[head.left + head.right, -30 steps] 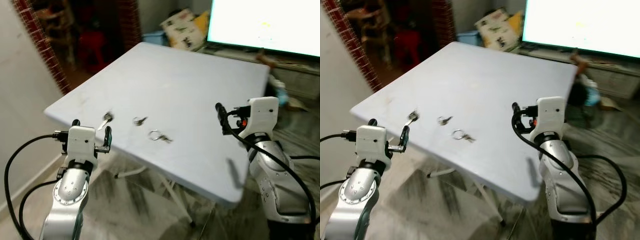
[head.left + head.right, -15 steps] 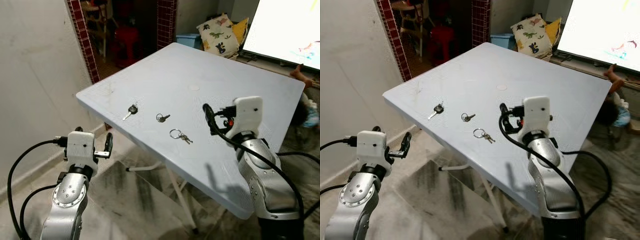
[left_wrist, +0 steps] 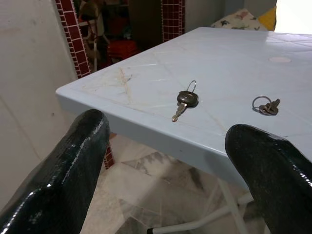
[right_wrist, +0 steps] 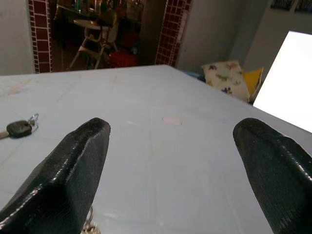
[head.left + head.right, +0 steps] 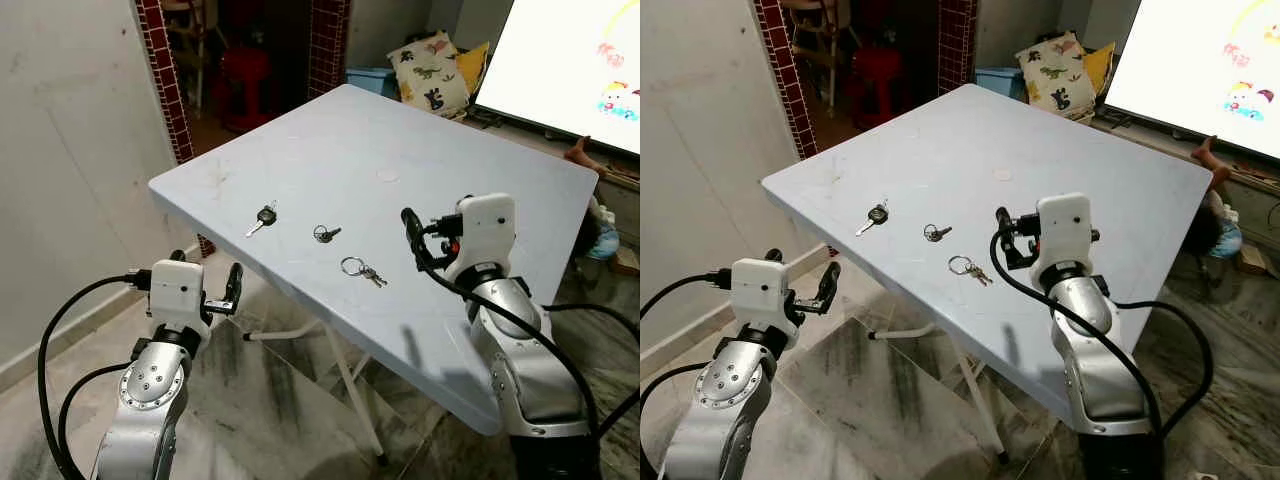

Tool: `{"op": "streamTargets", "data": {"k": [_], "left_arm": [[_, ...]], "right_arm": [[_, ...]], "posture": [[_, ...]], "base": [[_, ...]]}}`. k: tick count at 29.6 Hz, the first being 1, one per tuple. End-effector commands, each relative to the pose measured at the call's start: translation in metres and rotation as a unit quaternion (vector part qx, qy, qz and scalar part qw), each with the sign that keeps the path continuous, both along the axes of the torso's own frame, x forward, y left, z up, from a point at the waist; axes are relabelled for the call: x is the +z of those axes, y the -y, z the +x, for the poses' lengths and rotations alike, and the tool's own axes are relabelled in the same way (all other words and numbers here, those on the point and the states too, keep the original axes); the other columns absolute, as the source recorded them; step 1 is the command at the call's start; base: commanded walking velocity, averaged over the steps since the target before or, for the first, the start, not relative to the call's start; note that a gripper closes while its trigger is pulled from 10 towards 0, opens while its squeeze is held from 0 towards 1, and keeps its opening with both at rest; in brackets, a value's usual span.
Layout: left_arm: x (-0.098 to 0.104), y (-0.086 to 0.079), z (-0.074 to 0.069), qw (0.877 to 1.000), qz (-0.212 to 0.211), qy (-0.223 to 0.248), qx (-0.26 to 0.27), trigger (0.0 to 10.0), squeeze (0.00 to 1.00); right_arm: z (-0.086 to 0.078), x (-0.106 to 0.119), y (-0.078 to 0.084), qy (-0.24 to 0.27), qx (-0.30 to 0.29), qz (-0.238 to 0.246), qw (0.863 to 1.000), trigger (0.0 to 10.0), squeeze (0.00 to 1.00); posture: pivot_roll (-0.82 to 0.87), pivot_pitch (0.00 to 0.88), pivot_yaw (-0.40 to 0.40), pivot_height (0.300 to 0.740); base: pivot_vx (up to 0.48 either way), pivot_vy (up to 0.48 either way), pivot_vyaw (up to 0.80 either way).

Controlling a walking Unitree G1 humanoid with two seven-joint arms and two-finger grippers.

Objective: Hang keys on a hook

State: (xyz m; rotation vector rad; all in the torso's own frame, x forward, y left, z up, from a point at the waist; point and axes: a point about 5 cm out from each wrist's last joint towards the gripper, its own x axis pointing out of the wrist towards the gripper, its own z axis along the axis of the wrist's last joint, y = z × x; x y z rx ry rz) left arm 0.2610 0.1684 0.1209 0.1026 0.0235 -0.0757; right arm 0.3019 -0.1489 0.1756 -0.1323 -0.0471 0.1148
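Three sets of keys lie on the pale blue table [image 5: 480, 170]. They are a black-headed key [image 5: 264, 217], a small key on a ring [image 5: 324, 234], and a key ring with small keys [image 5: 358, 269]. My right gripper [image 5: 413, 240] hovers open well above the table, a little to the right of the key ring. The left gripper [image 5: 207, 276] is open too, held a little above and in front of the table's near corner. The left wrist view looks at the black-headed key [image 3: 185, 100] and the small key [image 3: 265, 106] between its fingers [image 3: 73, 165].
A white wall [image 5: 60, 150] runs along my left, with a brick-red doorway [image 5: 160, 60] behind the table. Cushions [image 5: 435, 70] and a bright screen [image 5: 570, 50] are at the back right. White folding legs [image 5: 350, 375] stand under the table on the marble floor.
The camera has swung and steadied, so the table now sits further right in view. My right gripper has come in over the table beside the key ring. The keys lie as before.
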Motion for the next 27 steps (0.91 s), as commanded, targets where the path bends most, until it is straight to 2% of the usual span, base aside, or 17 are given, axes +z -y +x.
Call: {"op": "streamTargets", "data": {"k": [1,7,12,18,21,27], "left_arm": [[-0.003,0.002,-0.001,1.0,-0.002,-0.004,-0.003,10.0,0.0],[-0.003,0.01,0.003,0.999,-0.012,-0.014,-0.027,10.0,0.0],[-0.004,0.018,0.001,0.998,-0.012,-0.026,-0.052,10.0,0.0],[-0.006,0.018,-0.006,0.998,-0.009,-0.029,-0.06,10.0,0.0],[-0.006,0.018,-0.005,0.998,-0.008,-0.03,-0.059,10.0,0.0],[-0.003,0.019,-0.004,0.998,-0.007,-0.024,-0.064,10.0,0.0]], "right_arm": [[0.0,-0.004,0.008,-0.004,-0.017,0.005,1.0,10.0,0.0],[0.0,-0.014,-0.002,-0.043,0.018,0.01,0.999,10.0,0.0],[0.013,-0.03,0.001,-0.1,0.015,-0.006,0.995,10.0,0.0],[0.016,-0.032,0.0,-0.105,0.019,-0.001,0.994,10.0,0.0],[0.013,-0.04,-0.007,-0.133,0.043,0.005,0.99,10.0,0.0],[0.017,-0.038,-0.01,-0.134,0.049,0.003,0.99,10.0,0.0]], "posture": [[0.0,0.0,-0.024,0.74],[0.0,0.0,-0.031,0.74],[0.01,0.0,-0.036,0.74],[0.02,0.0,-0.036,0.74],[0.01,0.0,-0.038,0.74],[0.01,0.0,-0.035,0.74]], "base": [[0.0,0.0,0.0],[0.0,0.0,0.0],[0.0,0.0,0.0],[0.0,0.0,0.0],[0.0,0.0,0.0],[0.0,-0.042,0.0]]}}
